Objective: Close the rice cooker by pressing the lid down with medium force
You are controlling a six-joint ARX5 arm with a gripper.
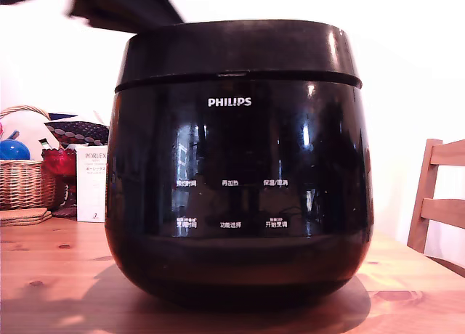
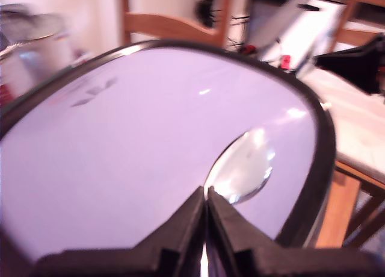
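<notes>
1. Glossy black rice cooker (image 1: 240, 196), rounded pot shape w/ white PHILIPS logo, stands centre on a knotty wooden table (image 1: 51, 276).
2. Lid (image 1: 238, 54) sits down flat on the body, a thin seam around it.
3. Wrist view: gripper (image 2: 206, 196) is just over the lid's smooth, shiny top, black fingers pressed together, nothing between.
4. Woven basket (image 1: 22, 178) and white box (image 1: 91, 181) at exterior view's left; wooden chair (image 1: 436, 196) at right.
</notes>
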